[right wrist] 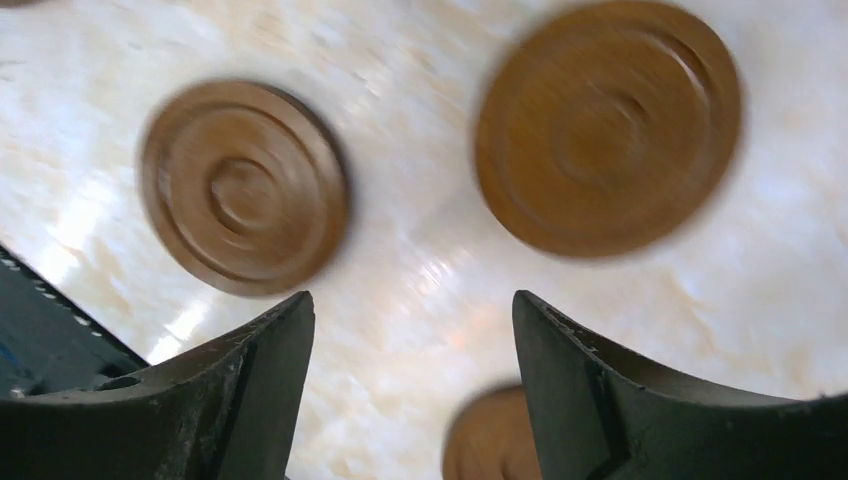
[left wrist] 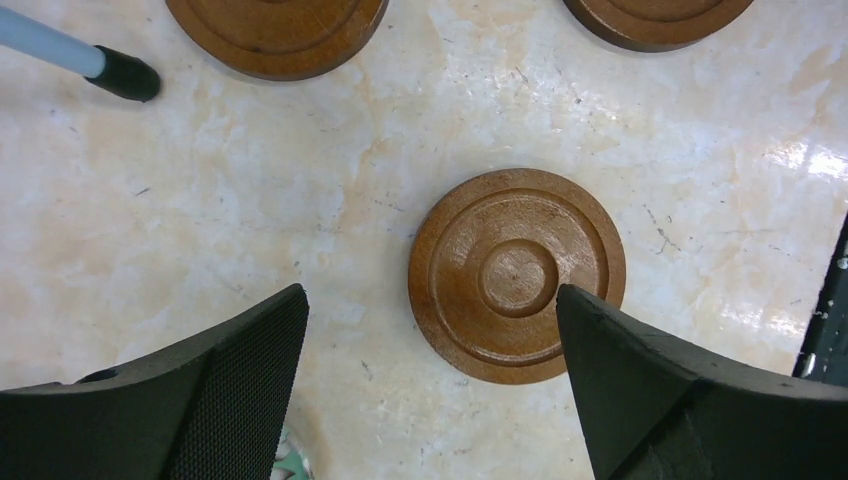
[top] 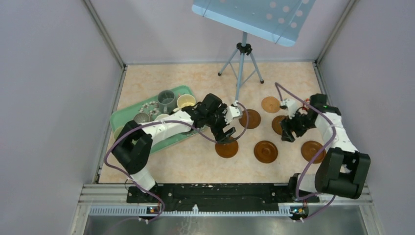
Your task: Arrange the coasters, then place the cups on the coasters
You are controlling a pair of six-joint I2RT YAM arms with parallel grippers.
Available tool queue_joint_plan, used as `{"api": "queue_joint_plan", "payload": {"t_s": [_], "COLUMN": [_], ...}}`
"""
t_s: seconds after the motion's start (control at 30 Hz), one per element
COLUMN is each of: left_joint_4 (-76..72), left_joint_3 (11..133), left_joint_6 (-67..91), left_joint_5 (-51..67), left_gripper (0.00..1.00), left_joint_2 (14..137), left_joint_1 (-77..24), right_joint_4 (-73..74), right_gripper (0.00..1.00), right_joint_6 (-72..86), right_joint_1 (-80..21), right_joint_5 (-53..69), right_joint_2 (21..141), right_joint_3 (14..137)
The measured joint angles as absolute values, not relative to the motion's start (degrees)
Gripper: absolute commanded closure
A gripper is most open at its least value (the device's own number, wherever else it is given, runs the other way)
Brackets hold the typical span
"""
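Gaps between coasters; tripod leg beyond.

left arm stretched toward centre; left gripper facing down, jaws wide apart; right arm folded inward; right gripper facing down, jaws apart

The pale beige tabletop with a marble pattern carries six round brown wooden coasters, each lying flat, spread over its middle and right part. A green rectangular tray lies on the left side. A grey metal tripod stand stands at the far middle
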State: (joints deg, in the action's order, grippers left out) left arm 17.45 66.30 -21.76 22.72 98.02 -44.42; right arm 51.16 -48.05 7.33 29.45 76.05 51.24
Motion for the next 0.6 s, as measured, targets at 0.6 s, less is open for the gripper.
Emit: {"api": "queue_joint_plan", "payload": {"t_s": [0.6], "left_joint_4": [22.61], "left_joint_3": [62.81], "left_joint_6": [-21.56], "left_joint_5": [26.44], "left_gripper": [0.01], "left_joint_2": [94.08], "left_joint_1": [-35.24], "right_joint_4": [52.71], "right_gripper": [0.34], "right_joint_6": [-58.72], "right_joint_1": [36.27], "right_joint_5": [17.52], "right_joint_2": [87.9], "right_joint_3": [54.59]}}
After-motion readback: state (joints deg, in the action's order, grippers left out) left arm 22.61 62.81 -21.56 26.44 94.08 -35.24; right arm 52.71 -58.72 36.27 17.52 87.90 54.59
